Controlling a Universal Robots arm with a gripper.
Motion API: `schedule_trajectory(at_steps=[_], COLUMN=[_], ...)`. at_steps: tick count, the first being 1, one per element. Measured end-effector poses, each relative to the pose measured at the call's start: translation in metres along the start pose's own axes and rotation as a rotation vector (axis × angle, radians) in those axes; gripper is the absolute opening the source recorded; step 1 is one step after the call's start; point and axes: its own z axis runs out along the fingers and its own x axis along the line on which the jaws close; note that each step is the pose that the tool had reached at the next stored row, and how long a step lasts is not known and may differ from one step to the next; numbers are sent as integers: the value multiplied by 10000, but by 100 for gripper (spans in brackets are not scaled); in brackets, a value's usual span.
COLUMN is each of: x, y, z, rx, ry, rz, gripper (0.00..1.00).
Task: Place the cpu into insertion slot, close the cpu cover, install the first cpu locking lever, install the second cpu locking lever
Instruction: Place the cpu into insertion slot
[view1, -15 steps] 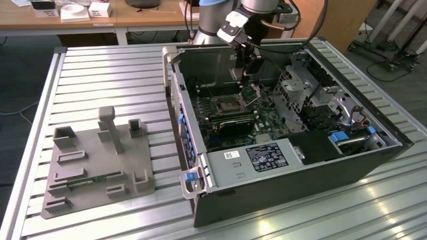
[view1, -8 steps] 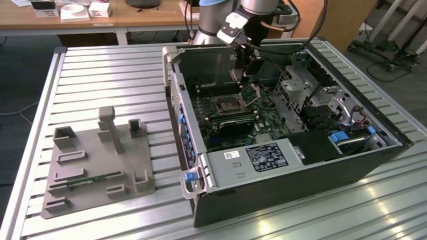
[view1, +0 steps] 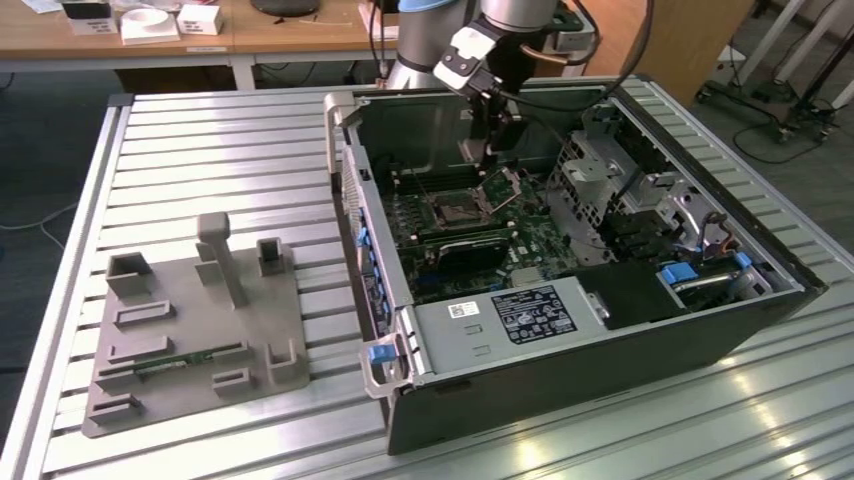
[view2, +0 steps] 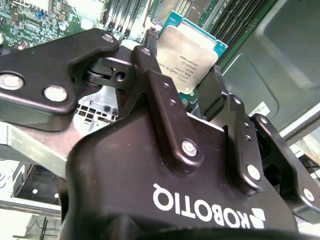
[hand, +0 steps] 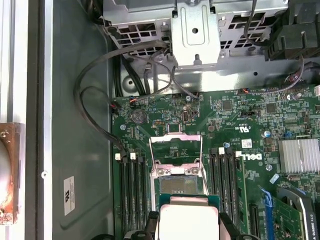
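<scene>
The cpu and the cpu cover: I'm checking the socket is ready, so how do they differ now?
The cpu is a solid plate with a silvery top; the cpu cover is a thin frame with an open centre. The cpu is held in the gripper above the board; the cpu cover stands swung up off the insertion slot. Both are squarish silvery metal.

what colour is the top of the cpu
The cpu top is silvery-tan metal with a teal-green edge, clearest in the second wrist view.

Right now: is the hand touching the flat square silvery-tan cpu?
Touching. In the second wrist view the hand grips the flat square silvery-tan cpu by opposite edges.
</scene>
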Motion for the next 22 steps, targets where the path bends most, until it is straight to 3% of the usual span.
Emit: schedule_trajectory(at_steps=[12,22], x=[-6,80], y=[-66,-92], z=[201,383], rx=[19,19], ry=[77,78], rz=[-798,-816], gripper=[54,54])
